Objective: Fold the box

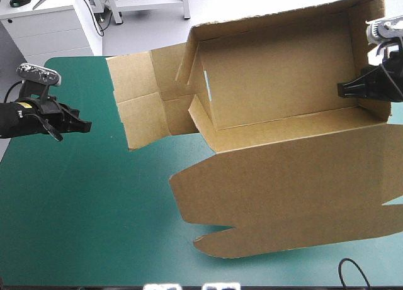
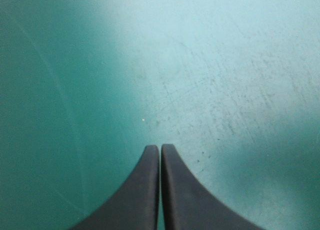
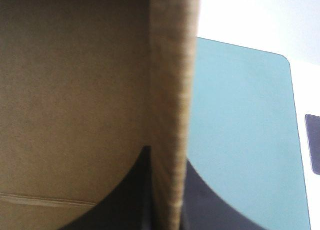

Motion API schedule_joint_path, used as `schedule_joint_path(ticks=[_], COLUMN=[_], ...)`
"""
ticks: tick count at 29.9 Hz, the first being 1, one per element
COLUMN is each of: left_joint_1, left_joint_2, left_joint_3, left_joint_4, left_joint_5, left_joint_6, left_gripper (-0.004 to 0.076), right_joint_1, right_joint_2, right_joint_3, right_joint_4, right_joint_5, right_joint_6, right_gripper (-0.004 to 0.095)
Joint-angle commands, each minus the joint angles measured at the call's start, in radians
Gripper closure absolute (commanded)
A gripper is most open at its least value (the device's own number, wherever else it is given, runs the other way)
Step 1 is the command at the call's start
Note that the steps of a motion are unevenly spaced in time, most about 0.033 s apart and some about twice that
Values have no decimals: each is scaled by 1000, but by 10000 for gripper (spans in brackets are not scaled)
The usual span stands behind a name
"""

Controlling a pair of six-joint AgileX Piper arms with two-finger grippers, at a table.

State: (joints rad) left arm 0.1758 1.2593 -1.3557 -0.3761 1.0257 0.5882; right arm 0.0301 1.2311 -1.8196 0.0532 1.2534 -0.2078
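Note:
The brown box point(image 1: 271, 82) stands as an open tray at the table's far right, walls raised, with its wide lid point(image 1: 296, 183) sticking out in the air toward the near edge and a side flap point(image 1: 141, 101) spread out to the left. My right gripper point(image 1: 343, 89) is shut on the box, clamping the right-hand wall; in the right wrist view that wall's edge point(image 3: 172, 115) runs between the black fingers point(image 3: 122, 195). My left gripper point(image 1: 87, 125) hovers over bare teal-green cover left of the flap, shut and empty, its fingertips point(image 2: 160, 149) meeting in a point.
White cabinets point(image 1: 50, 26) stand beyond the table's far left corner. The teal-green cover point(image 1: 94, 214) lies bare across the near left of the table. The box's lid reaches past the high view's right edge.

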Motion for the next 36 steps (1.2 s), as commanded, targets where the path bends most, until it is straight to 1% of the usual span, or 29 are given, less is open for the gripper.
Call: schedule_joint_path(ticks=[1,6,9,12,17,19,24,28,32,36], left_joint_1=[0,-2,-34,-96,-205,-221,-221,-221,-221,-221], left_joint_2=[-26,-12,-9,-9,-9,-9,-9,-9,-9,-9], left_joint_3=[-26,4,51,99,144,144,144,144,142,142], left_joint_4=[-87,-265,-410,-464,-462,-474,-605,-689,-784,-900], left_joint_5=[-65,-67,-80,-101,-157,-172,-179,-150,-103,-42], left_joint_6=[-10,20,120,208,237,237,237,237,244,297], left_gripper=[731,731,731,731,731,731,731,731,731,731], right_joint_1=[-10,-10,-10,-10,-10,-10,-10,-10,-10,-10], right_joint_2=[-54,-70,-74,-74,-77,-82,-82,-82,-82,-82], right_joint_3=[-30,-30,-30,-30,-14,9,62,89,89,89], right_joint_4=[22,47,71,89,102,106,112,142,142,139], right_joint_5=[-6,-6,-6,-6,-6,-6,-6,-6,-6,-6], right_joint_6=[2,2,2,2,2,-1,-8,-13,-19,-19], right_gripper=[927,927,927,927,927,927,927,927,927,927])
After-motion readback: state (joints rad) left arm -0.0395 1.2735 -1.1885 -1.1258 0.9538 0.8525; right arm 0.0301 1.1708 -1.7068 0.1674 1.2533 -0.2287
